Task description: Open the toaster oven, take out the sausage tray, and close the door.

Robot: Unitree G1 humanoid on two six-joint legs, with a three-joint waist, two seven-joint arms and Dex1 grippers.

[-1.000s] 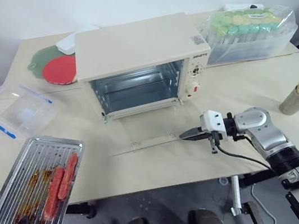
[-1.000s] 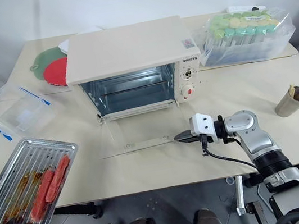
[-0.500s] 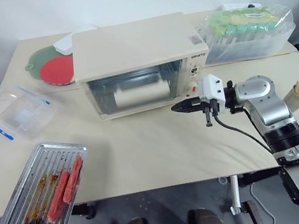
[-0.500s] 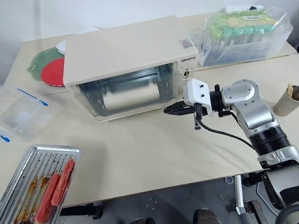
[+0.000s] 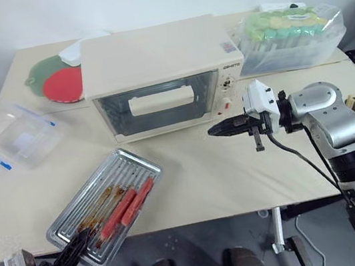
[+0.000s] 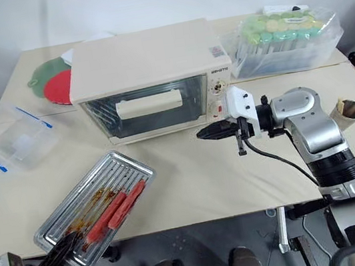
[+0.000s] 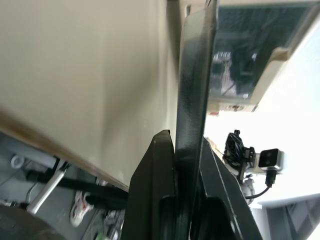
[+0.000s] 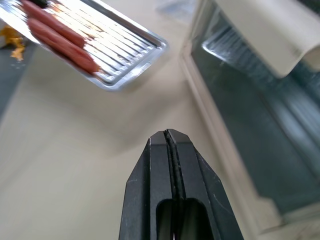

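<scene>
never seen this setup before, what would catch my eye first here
The cream toaster oven at the middle back of the table, its glass door shut. Next, the silver sausage tray with red sausages at the table's front left edge, its near end pinched by the left gripper. The right gripper hangs shut just right of the door.

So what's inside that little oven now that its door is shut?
Through the glass door the toaster oven looks empty: bare metal walls, no tray. The handle bar hides a strip of the inside. The sausage tray is outside, at the table's front edge.
</scene>
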